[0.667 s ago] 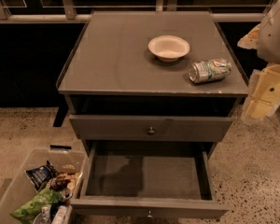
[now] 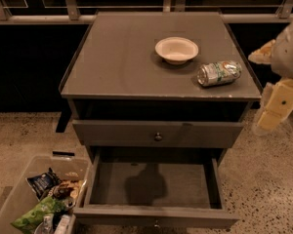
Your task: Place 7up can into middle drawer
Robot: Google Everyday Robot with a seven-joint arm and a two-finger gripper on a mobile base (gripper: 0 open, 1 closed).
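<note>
The 7up can [image 2: 219, 73], green and white with silver ends, lies on its side on the right part of the grey cabinet top [image 2: 122, 57], near the front edge. The middle drawer [image 2: 185, 186] is pulled open below, with nothing on its flat grey floor, and its knob just shows at the bottom edge. My gripper [image 2: 277, 101], cream and white, hangs at the right edge of the view, beside the cabinet's right front corner. It is to the right of the can, a little higher than it, and apart from it. It holds nothing that shows.
A white bowl [image 2: 177, 49] stands on the cabinet top just behind and left of the can. The shut upper drawer front with its knob [image 2: 157, 136] sits above the open drawer. A clear bin of snack bags [image 2: 44, 199] stands on the floor at the lower left.
</note>
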